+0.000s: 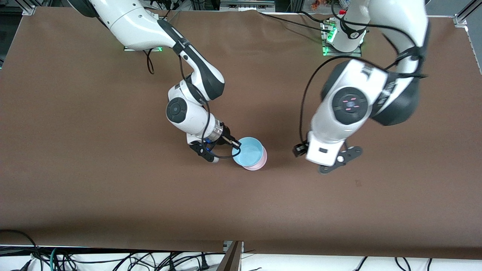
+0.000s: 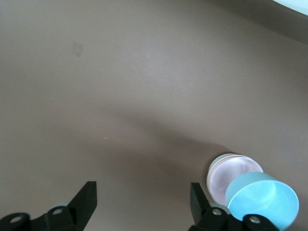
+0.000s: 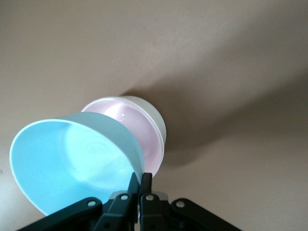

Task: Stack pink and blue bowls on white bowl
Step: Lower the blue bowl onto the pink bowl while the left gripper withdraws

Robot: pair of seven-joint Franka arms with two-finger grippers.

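My right gripper (image 1: 236,144) (image 3: 146,177) is shut on the rim of the light blue bowl (image 1: 248,151) (image 3: 72,159). It holds the bowl tilted, just above the pink bowl (image 1: 260,163) (image 3: 142,132). The pink bowl sits nested in the white bowl (image 3: 156,120), which the front view hides under the other two. The left wrist view shows the blue bowl (image 2: 262,201) from above, over the pink bowl (image 2: 233,172). My left gripper (image 1: 339,162) (image 2: 143,202) hangs open and holds nothing, over bare table beside the stack, toward the left arm's end.
The brown table cover (image 1: 113,169) runs in every direction around the stack. Cables and a white ledge (image 1: 113,259) lie along the table's edge nearest the front camera.
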